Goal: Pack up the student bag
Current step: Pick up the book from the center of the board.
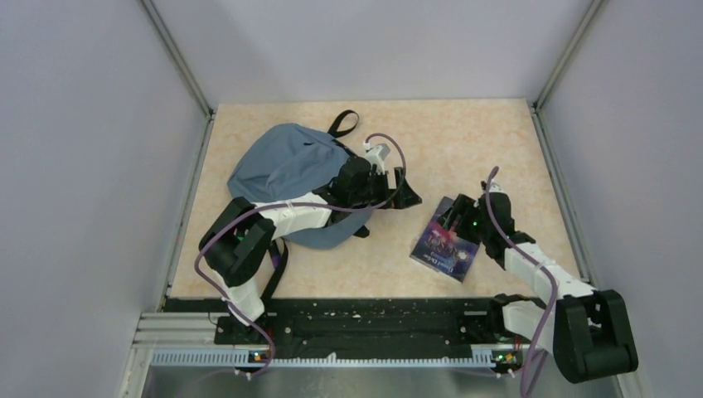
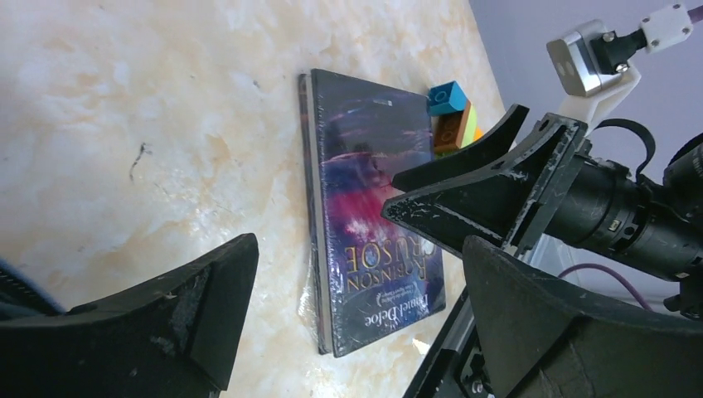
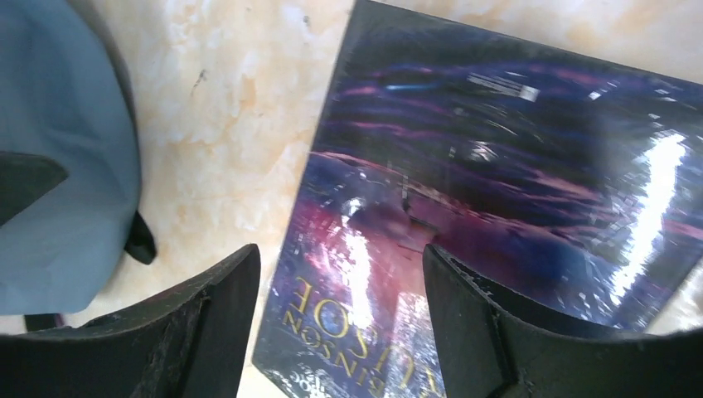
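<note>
Student bag [image 1: 286, 162] lies slumped on the far left of the bench [image 1: 464, 141], partly under the left arm. The left tool [image 1: 404, 192] hangs just off its right edge, jaws spread wide and empty, likely placed to hold the mouth open. The book [image 3: 514, 166] lies flat, apart to the right. The right tool [image 3: 340, 257] sits low over it, jaws parted and gripping nothing, both fingertips over the cover — a flat cover probably has to be taken by its edge.

Glossy book [image 3: 497, 166], coloured blocks [image 2: 452, 116], marbled table [image 1: 464, 141]
</note>
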Controlling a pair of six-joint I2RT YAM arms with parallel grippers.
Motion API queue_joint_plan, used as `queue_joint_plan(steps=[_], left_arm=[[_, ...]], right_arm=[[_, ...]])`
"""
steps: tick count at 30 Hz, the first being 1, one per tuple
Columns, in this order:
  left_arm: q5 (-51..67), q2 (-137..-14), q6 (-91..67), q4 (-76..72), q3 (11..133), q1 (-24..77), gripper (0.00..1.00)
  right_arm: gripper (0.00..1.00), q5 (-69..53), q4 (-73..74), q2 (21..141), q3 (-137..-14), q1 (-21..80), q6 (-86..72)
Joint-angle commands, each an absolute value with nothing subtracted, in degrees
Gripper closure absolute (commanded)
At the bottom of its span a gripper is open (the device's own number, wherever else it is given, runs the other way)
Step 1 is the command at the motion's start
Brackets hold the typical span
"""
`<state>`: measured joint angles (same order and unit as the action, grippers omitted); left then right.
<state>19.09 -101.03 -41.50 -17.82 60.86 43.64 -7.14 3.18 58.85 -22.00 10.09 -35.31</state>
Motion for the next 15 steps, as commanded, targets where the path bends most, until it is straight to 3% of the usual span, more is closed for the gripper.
queue_joint_plan(steps=[1,3,8,15], left_arm=[[21.3,-102.4,-43.7,-22.7,59.8,42.9,0.02],[21.3,-102.6,-43.4,-23.0,59.9,43.0,0.03],[21.6,-103.6,-42.5,-22.9,60.6,43.1,0.04],[22.4,-105.7,-41.0,-22.1,61.8,44.1,0.04]], right_arm=[[0.30,-10.8,-2.1,62.0,-26.9,11.2,-33.4],[0.29,-4.3,3.9,60.0,-28.5,11.2,-33.4],[0.16,11.1,17.4,53.8,-29.3,10.4,-33.5],[0.06,15.0,25.5,48.7,-25.4,6.8,-38.3]])
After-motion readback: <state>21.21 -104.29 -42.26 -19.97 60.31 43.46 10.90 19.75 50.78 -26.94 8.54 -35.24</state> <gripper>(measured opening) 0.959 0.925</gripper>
